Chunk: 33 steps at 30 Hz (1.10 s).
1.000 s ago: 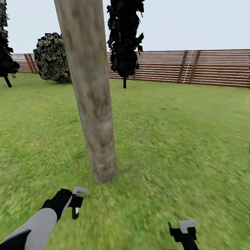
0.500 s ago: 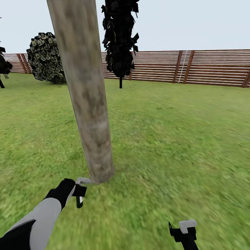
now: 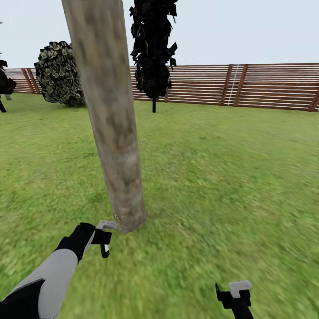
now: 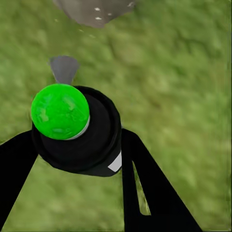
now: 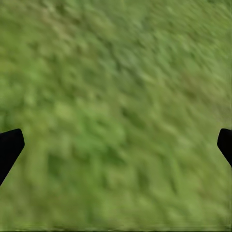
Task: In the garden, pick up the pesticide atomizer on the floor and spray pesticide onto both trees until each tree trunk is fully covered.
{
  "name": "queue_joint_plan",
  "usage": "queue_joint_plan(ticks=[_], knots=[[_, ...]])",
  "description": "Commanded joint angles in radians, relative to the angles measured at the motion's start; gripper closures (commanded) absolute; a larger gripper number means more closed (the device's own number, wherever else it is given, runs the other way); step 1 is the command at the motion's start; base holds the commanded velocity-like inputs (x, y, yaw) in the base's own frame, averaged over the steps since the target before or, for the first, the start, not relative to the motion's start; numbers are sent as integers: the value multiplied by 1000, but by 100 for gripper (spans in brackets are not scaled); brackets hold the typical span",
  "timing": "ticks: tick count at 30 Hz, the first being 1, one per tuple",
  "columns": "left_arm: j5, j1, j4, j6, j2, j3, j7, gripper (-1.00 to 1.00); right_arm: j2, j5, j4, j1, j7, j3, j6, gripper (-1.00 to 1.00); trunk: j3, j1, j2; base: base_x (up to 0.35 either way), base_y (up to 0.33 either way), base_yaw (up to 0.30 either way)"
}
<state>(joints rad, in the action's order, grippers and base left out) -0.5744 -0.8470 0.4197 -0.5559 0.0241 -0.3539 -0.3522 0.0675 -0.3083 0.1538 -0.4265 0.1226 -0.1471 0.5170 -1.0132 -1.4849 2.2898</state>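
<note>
**Atomizer in the left claw, trunk base just ahead of its nozzle**

The left claw [image 3: 103, 239] was clamped on the pesticide atomizer [image 4: 77, 128], its black fingers [image 4: 145, 188] pressed either side of the black body under the green cap; the grey nozzle [image 4: 64, 68] pointed forward, away from the claw; just beyond the nozzle stood the foot of the tree trunk [image 3: 116, 133], a few pale specks [image 4: 97, 8] showing on its lowest bark, so I judged the spray had barely begun; the trunk's long axis rose steeply above the claw, meaning coverage called for an upward sweep; the right claw [image 3: 235, 296] hung well off to the side over bare grass [image 5: 116, 111], fingers apart and empty; farther off ran the slatted fence [image 3: 266, 86].
</note>
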Motion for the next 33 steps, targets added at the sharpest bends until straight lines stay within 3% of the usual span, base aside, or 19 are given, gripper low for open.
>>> queue_joint_plan(ticks=[1, 5, 8, 11, 14, 18, 21, 24, 28, 30, 33], knots=[[-4, -2, 0, 1, -10, 1, -1, 100, 0, 0, 0, 0, 0, 0, 0, -100, 0, 0, 0, -212, 0, 0], [-2, -10, 51, -1, -29, 3, -6, 100, 0, 0, 0, 0, 0, 0, 0, -100, 0, 0, 0, -59, 0, 0], [-2, -22, 69, -8, -18, 2, -8, 100, 0, 0, 0, 0, 0, 0, 0, -100, 0, 0, 0, -5, 0, 0], [-1, -45, 74, -56, 20, 2, -8, 100, 0, 0, 0, 0, 0, 0, 0, -100, 0, 0, 0, -1, 0, 0], [-2, -46, 74, -67, 22, 3, -8, 100, 0, 0, 0, 0, 0, 0, 0, -100, 0, 0, 0, 0, 0, 0], [-5, -52, 75, -73, -40, 12, -8, 100, 0, 0, 0, 0, 0, 0, 0, -100, 0, 0, 0, 0, 0, 0], [-3, -72, 81, -74, -61, 16, -8, 100, 0, 0, 0, 0, 0, 0, 0, -100, 0, 0, 0, 0, 0, 0], [-3, -77, 96, -76, -50, 16, -8, 100, 0, 0, 0, 0, 0, 0, 0, -100, 0, 0, 0, 0, 0, 0], [-1, -74, 144, -85, -5, 14, -14, 100, 0, 0, 0, 0, 0, 0, 0, -100, 0, 0, 0, 0, 0, 0], [-4, -73, 152, -91, 13, 16, -47, 100, 0, 0, 1, 0, 0, 0, 0, -100, 0, 0, 0, 0, 0, 0], [-7, -71, 154, -93, 16, 18, -61, 100, 0, 0, 1, 0, 0, 0, 0, -100, 0, 0, 0, -42, -7, 0]])
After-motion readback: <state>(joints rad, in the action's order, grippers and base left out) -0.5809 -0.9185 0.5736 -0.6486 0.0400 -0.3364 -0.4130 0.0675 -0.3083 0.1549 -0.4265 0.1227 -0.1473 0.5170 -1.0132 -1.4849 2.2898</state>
